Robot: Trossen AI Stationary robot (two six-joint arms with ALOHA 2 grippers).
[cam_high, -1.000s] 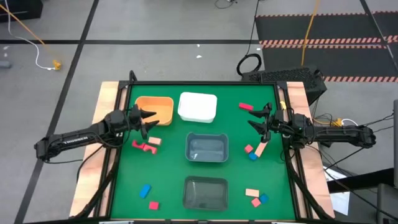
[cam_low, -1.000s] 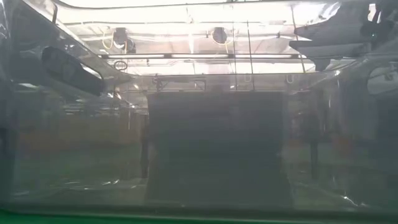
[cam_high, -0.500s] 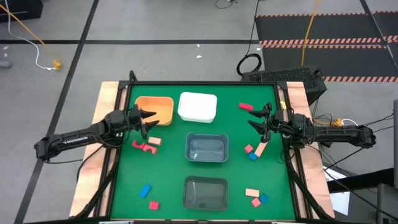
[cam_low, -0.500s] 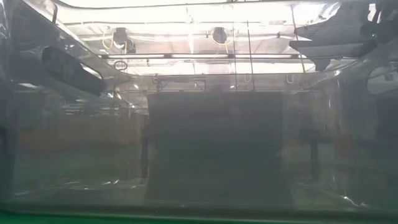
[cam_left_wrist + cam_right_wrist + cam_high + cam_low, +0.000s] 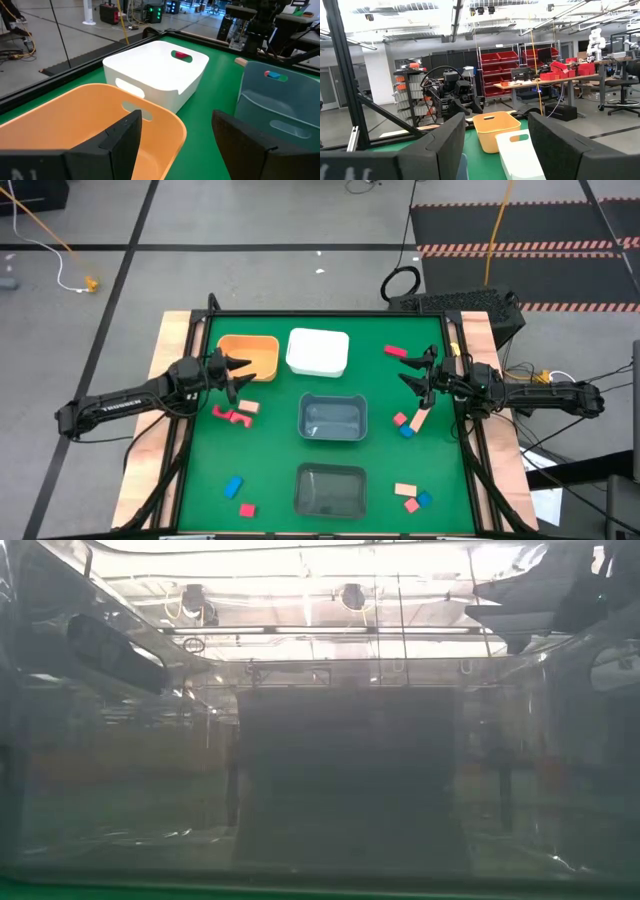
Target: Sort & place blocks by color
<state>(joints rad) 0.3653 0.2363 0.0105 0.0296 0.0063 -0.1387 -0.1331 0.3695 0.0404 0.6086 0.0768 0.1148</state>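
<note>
Small blocks lie scattered on the green table [image 5: 270, 460]. A red block [image 5: 396, 351] lies at the far right. Red and pink blocks [image 5: 232, 416] and a tan block [image 5: 248, 408] lie at the left. A pink block [image 5: 400, 419], a tan bar [image 5: 418, 420] and a blue block [image 5: 407, 431] lie at the right. More blocks [image 5: 240, 497] [image 5: 412, 497] lie near the front edge. My left gripper [image 5: 238, 372] [image 5: 175, 117] hangs open over the near rim of the orange bin [image 5: 247, 357]. My right gripper [image 5: 410, 370] [image 5: 495, 117] stands open above the table, near the red block.
A white bin [image 5: 318, 352] stands right of the orange bin at the far side. A grey-blue bin [image 5: 333, 418] sits mid-table and a dark grey bin [image 5: 331, 488] at the front. A translucent wall close to the lens [image 5: 340, 780] blocks the low view.
</note>
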